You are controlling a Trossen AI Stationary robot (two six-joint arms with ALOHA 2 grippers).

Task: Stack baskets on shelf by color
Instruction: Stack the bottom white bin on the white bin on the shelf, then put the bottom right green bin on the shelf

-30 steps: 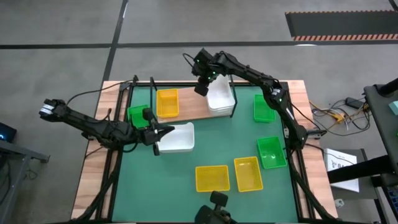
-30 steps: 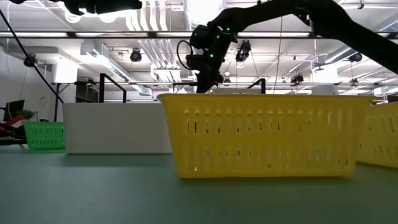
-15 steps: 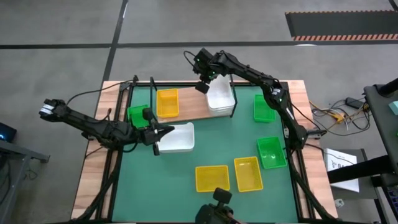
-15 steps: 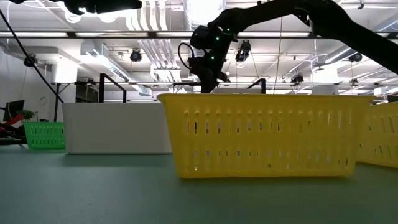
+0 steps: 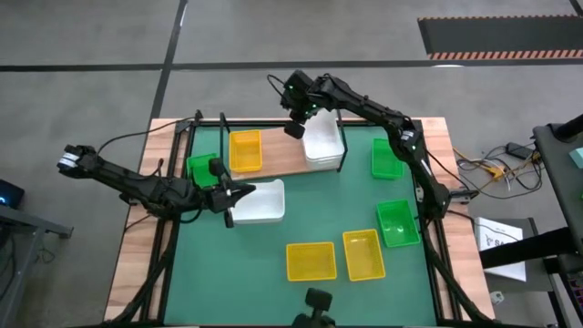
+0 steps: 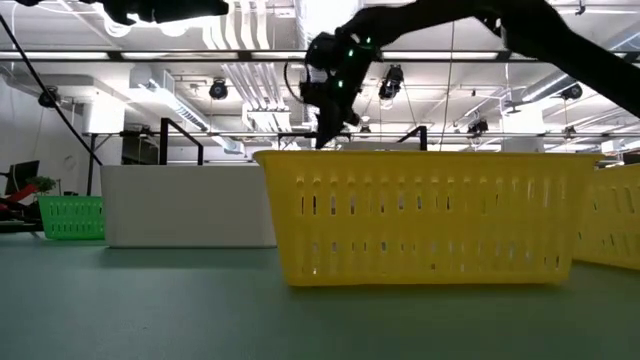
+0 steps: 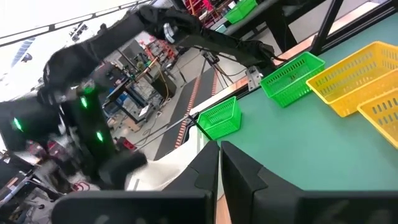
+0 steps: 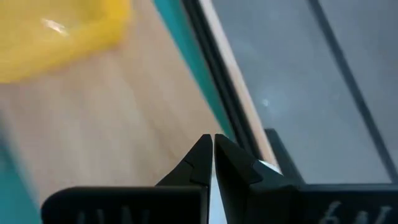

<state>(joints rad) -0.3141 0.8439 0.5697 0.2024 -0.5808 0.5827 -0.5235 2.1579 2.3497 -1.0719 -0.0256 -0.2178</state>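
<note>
Right gripper (image 5: 295,130): fingers pressed together, holding nothing, poised above the shelf's bare board between the yellow basket there and the white stack
Left gripper (image 5: 248,190): fingers closed together, empty, tips at the left edge of the loose white basket
Shelf (image 5: 278,159): wood-grain board at the far side of the green mat (image 5: 264,255)
Yellow basket on shelf (image 5: 244,151): at its left part
White stack (image 5: 323,144): on the shelf's right part
Loose white basket (image 5: 258,201): on the mat, just in front of the shelf
Green baskets: one by the shelf's left end (image 5: 201,167), two on the mat at right (image 5: 386,158) (image 5: 397,223)
Yellow baskets on mat: two side by side at the near edge (image 5: 311,261) (image 5: 363,254)
</note>
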